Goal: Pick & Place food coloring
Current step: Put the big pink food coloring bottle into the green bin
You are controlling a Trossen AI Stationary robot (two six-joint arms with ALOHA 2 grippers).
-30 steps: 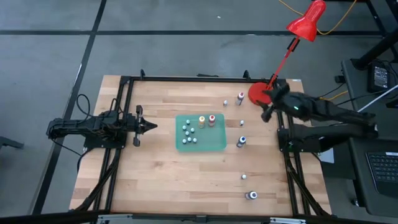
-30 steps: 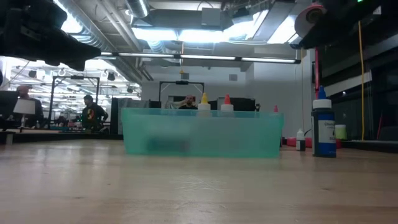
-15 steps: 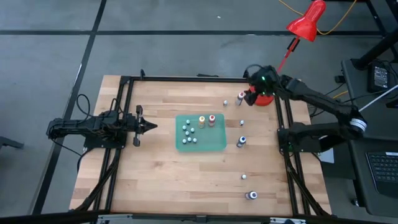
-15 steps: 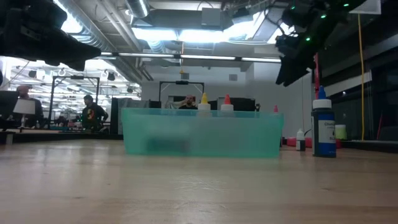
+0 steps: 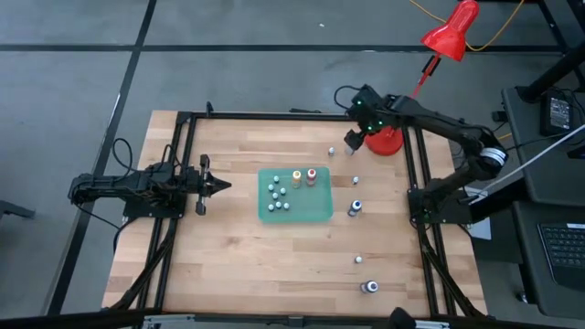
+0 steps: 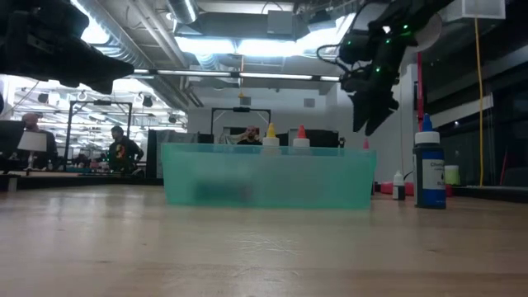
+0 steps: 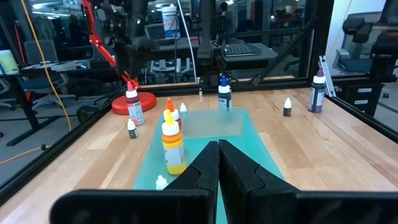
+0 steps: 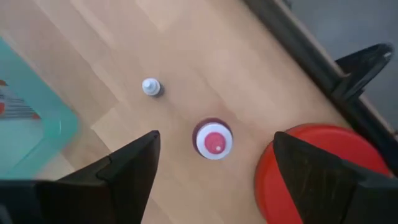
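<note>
While the left gripper waits at the table's left edge with its fingers pressed together on nothing, pointing toward the green tray, the right gripper hangs over the far right corner of the table with its jaws spread wide. From its wrist camera it looks straight down on a red-capped bottle standing upright between the two fingers, which reads to me as a line-up for a top-down grasp, not yet a hold. That bottle stands just beside the red lamp base, so I would guess the wide opening has to clear the base on one side. A small white-capped bottle stands near it on the bare wood. The food coloring is split: a cluster of whitish caps plus an orange bottle and a red one already sit in the tray, while a blue-capped bottle and others stay scattered on the right side of the table, presumably still to be gathered.
</note>
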